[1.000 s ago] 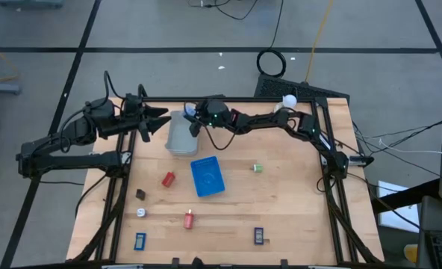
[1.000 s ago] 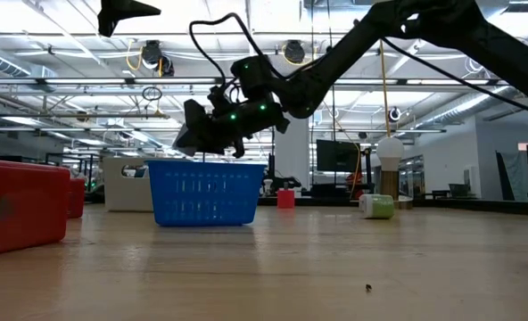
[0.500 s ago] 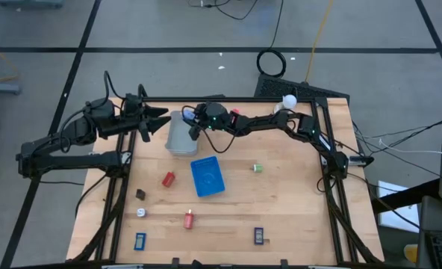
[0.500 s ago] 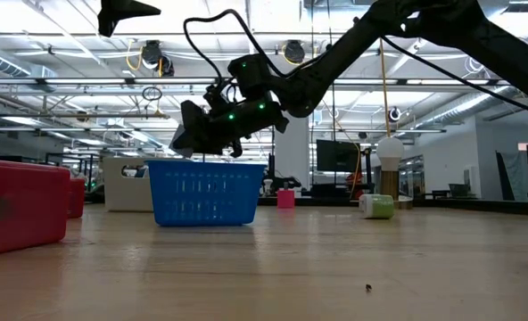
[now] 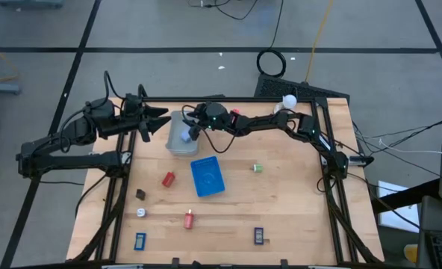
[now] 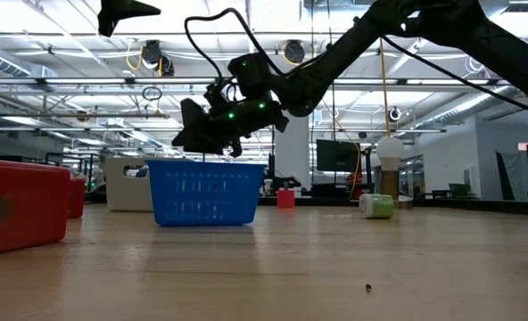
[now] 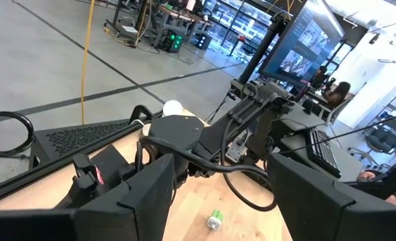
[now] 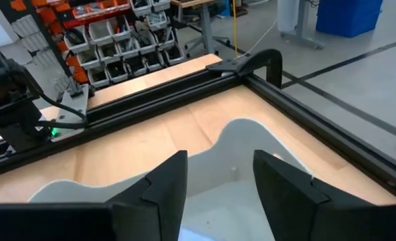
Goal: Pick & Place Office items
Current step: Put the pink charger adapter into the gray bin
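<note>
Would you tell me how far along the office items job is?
Early. Done: one pale blue piece seems to lie in the grey tray. In hand: nothing; the right pincer hangs open over that tray, the left pincer waits open nearby. Left: red piece, green piece, brown piece, white piece and more on the table.

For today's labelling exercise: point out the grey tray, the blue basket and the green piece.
grey tray [image 5: 178, 142], high view, bare floor.
blue basket [image 5: 207, 177], high view, its middle.
green piece [image 5: 257, 168], high view, its top.
</note>
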Action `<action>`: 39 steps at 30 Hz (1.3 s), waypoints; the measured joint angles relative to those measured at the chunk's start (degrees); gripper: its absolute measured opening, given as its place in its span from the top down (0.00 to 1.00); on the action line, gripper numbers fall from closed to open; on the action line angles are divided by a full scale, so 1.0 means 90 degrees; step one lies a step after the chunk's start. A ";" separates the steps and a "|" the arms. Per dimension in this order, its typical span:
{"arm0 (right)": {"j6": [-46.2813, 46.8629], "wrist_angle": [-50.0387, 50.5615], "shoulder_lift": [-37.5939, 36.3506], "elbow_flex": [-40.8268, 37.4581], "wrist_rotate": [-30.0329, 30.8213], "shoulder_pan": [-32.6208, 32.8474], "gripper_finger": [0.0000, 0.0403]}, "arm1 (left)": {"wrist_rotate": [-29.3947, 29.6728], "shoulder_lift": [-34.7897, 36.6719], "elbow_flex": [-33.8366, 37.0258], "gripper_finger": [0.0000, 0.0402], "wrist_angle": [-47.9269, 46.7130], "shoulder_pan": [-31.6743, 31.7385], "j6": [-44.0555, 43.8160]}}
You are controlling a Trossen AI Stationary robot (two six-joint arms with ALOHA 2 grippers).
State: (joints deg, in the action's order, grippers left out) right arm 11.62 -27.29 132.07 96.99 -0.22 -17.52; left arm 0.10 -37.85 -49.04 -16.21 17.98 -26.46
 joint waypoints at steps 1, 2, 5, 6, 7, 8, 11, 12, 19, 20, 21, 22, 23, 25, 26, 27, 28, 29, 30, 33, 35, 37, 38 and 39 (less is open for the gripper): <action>0.0036 0.0053 -0.0035 -0.0003 -0.0004 0.0000 0.60 | 0.0002 0.0000 0.0000 0.39 0.0000 0.0000 0.0000; 0.0062 0.0091 -0.0077 -0.0010 -0.0004 0.0005 0.60 | 0.0000 0.0000 0.0000 0.39 0.0000 0.0000 0.0000; -0.0030 0.0105 -0.0230 -0.0010 -0.0006 0.0028 0.58 | 0.0000 0.0000 0.0000 0.39 0.0000 -0.0002 -0.0024; -0.0125 0.0126 -0.0312 -0.0010 -0.0006 0.0038 0.57 | -0.0003 0.0000 0.0000 0.39 0.0000 -0.0002 -0.0026; -0.0227 0.0228 -0.0405 -0.0010 -0.0008 0.0050 0.56 | -0.0005 0.0000 0.0000 0.39 0.0000 -0.0002 -0.0027; -0.0324 0.0306 -0.0476 -0.0010 -0.0005 0.0068 0.55 | -0.0005 0.0000 0.0000 0.39 -0.0002 -0.0005 -0.0029; -0.0451 0.0543 -0.0688 -0.0002 -0.0004 0.0089 0.53 | -0.0005 -0.0001 0.0000 0.39 -0.0002 -0.0005 -0.0029; -0.0460 0.0704 -0.0775 -0.0003 -0.0007 0.0090 0.53 | -0.0009 0.0000 0.0000 0.39 -0.0002 -0.0005 -0.0029; -0.0440 0.1954 -0.1249 -0.0010 -0.0134 0.0071 0.49 | -0.0029 0.0000 0.0000 0.39 -0.0002 0.0000 -0.0073; -0.0447 0.2096 -0.1302 -0.0008 -0.0150 0.0070 0.48 | -0.0044 0.0000 0.0000 0.39 0.0000 0.0000 -0.0073; -0.0461 0.2294 -0.1376 -0.0007 -0.0154 0.0070 0.48 | -0.0062 -0.0001 0.0000 0.39 -0.0002 0.0000 -0.0073; -0.0478 0.2511 -0.1447 -0.0007 -0.0153 0.0070 0.48 | -0.0066 -0.0001 0.0000 0.39 -0.0002 0.0000 -0.0073; -0.0496 0.2658 -0.1501 -0.0007 -0.0156 0.0070 0.47 | -0.0073 -0.0001 0.0000 0.39 -0.0002 0.0000 -0.0073; -0.0531 0.2920 -0.1613 -0.0007 -0.0155 0.0073 0.47 | -0.0153 -0.0002 0.0000 0.39 0.0000 0.0000 -0.0064; -0.0535 0.3050 -0.1673 -0.0009 -0.0154 0.0073 0.47 | -0.0190 0.0000 0.0000 0.39 -0.0001 0.0000 -0.0053; -0.0533 0.3134 -0.1740 -0.0010 -0.0154 0.0073 0.47 | -0.0220 -0.0002 0.0000 0.39 -0.0002 0.0000 -0.0053; -0.0533 0.3221 -0.1820 -0.0010 -0.0153 0.0073 0.47 | -0.0252 -0.0001 0.0000 0.39 0.0000 0.0000 -0.0053; -0.0534 0.3320 -0.1885 -0.0010 -0.0153 0.0073 0.48 | -0.0312 0.0000 0.0000 0.39 -0.0002 0.0000 -0.0051; -0.0513 0.3363 -0.1944 -0.0007 -0.0152 0.0073 0.48 | -0.0366 -0.0002 0.0000 0.39 0.0000 0.0000 -0.0051; -0.0328 0.3756 -0.2170 -0.0002 -0.0150 0.0070 0.47 | -0.0479 -0.0002 0.0000 0.39 -0.0002 -0.0003 -0.0029; -0.0319 0.4071 -0.2337 -0.0002 -0.0107 0.0070 0.46 | -0.0537 -0.0002 0.0000 0.39 -0.0002 -0.0002 0.0022; -0.0270 0.4615 -0.2511 -0.0002 0.0079 0.0070 0.45 | -0.0555 -0.0001 0.0000 0.39 -0.0008 -0.0005 0.0088; -0.0247 0.4890 -0.2588 -0.0002 0.0170 0.0068 0.44 | -0.0555 0.0000 -0.0002 0.39 -0.0020 -0.0005 0.0114; -0.0239 0.5184 -0.2661 -0.0002 0.0212 0.0053 0.43 | -0.0556 -0.0001 -0.0002 0.39 -0.0034 -0.0006 0.0165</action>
State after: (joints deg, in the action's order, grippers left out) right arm 9.47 19.36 108.13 96.97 1.69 -17.04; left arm -4.91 -37.85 -49.06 -16.52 17.93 -24.98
